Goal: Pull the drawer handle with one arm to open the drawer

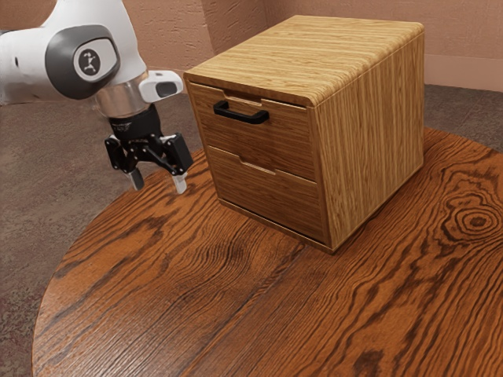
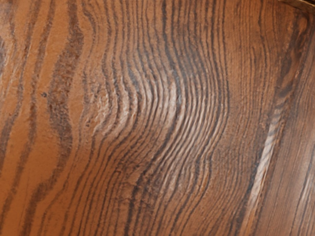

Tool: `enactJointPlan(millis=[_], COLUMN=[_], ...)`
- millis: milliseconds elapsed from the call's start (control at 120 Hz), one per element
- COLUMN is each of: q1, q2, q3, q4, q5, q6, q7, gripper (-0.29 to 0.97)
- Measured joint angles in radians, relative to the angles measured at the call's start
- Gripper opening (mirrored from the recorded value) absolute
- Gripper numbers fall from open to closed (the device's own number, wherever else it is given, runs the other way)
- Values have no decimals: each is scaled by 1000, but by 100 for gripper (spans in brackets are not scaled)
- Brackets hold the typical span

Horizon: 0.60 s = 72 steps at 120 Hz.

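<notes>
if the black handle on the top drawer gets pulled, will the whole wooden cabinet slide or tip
The cabinet probably won't tip: it looks broad and boxy, and sits flat on the table. It might slide a little, since the polished table looks smooth. The black handle looks rigid, a solid bar that should not flex.

Tan walls [image 1: 173,31] border a mottled brown floor [image 1: 47,181].

A round dark wood-grain table [image 1: 236,314] carries a light wooden two-drawer cabinet [image 1: 361,133].
</notes>
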Motion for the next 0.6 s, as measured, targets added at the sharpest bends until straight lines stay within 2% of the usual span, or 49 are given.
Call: enactJointPlan(millis=[317,417,475,600], q1=[-12,-26,-31,-48], q2=[-9,-109,-128,-123], q3=[1,-3,-3,-2], q4=[33,95,102,85], q5=[6,-21,-33,-2], q6=[21,-2,-12,-25], q7=[16,12,-23,-188], gripper=[68,68,68,68])
